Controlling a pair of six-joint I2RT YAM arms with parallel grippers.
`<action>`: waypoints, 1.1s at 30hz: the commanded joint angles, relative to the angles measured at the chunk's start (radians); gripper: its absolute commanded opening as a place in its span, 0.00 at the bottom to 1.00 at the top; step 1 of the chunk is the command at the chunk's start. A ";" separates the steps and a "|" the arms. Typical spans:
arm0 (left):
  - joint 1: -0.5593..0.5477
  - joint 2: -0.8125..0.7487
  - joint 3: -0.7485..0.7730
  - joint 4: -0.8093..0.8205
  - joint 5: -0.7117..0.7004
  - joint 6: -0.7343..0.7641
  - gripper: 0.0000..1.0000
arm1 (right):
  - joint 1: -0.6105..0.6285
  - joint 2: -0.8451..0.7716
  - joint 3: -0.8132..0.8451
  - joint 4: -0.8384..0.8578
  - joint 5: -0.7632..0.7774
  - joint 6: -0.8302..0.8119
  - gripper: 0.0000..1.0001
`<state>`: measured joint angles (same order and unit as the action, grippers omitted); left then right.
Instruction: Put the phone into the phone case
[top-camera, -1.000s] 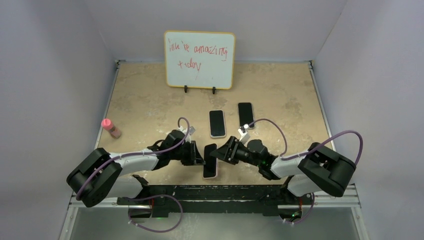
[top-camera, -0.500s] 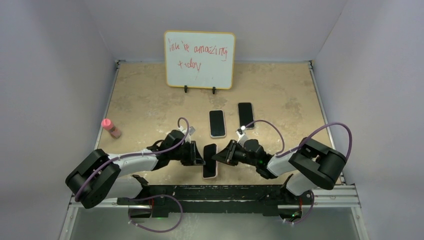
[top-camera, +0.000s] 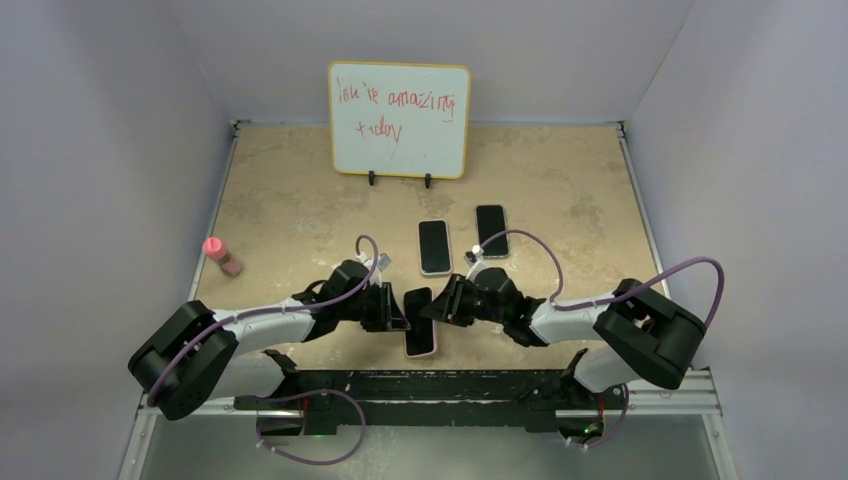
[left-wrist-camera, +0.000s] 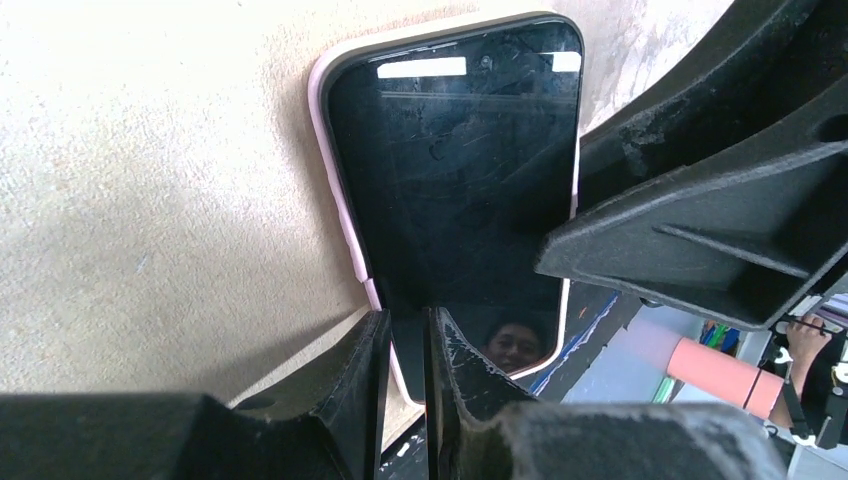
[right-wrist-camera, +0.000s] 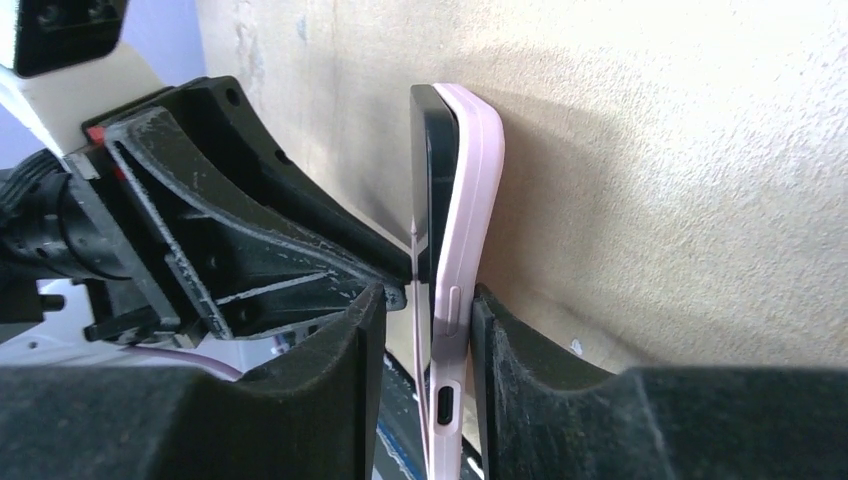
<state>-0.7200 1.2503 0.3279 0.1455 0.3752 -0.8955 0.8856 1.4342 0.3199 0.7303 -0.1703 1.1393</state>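
Gripping phone (left-wrist-camera: 455, 190) edge, left pincer (left-wrist-camera: 405, 350); case (right-wrist-camera: 470, 220) seemingly half-seated.

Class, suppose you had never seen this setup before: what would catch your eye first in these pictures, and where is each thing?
First, the two arms meeting low in the middle of the table, the left gripper and right gripper closing from either side on a black phone half seated in a pink phone case. Next, the whiteboard with red handwriting standing at the far edge. Two more phones lie flat between them.
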 joint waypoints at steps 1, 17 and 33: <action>-0.001 0.009 -0.014 0.043 0.014 0.013 0.21 | 0.004 -0.015 0.077 -0.124 0.031 -0.063 0.37; 0.120 -0.379 0.205 -0.201 0.142 0.099 0.64 | 0.003 -0.499 -0.008 -0.142 0.003 -0.334 0.00; 0.123 -0.474 0.327 0.016 0.374 0.103 0.81 | 0.003 -0.776 0.021 -0.022 -0.319 -0.490 0.00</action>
<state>-0.6022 0.7773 0.6453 0.0605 0.6678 -0.8066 0.8852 0.6422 0.3054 0.5514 -0.3534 0.6682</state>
